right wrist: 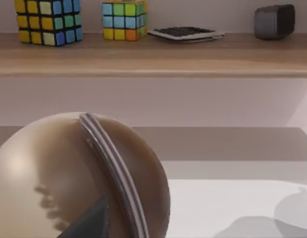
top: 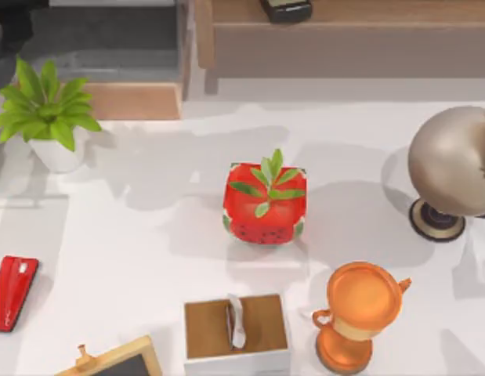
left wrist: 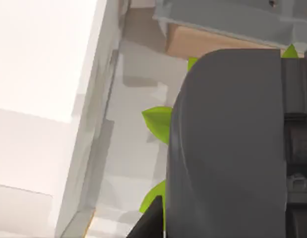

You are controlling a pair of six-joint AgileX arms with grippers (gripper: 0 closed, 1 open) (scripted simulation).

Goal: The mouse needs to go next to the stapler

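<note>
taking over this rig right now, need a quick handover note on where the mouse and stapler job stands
Left gripper: by the potted plant at the table's far left; a dark grey rounded body, likely the mouse, sits close against it. It is gripped.
Right gripper: parked by the brown sphere at the right.
Stapler: flat at the left edge, nothing beside it.
Done: mouse gripped.
Left: set the mouse next to the stapler.
</note>
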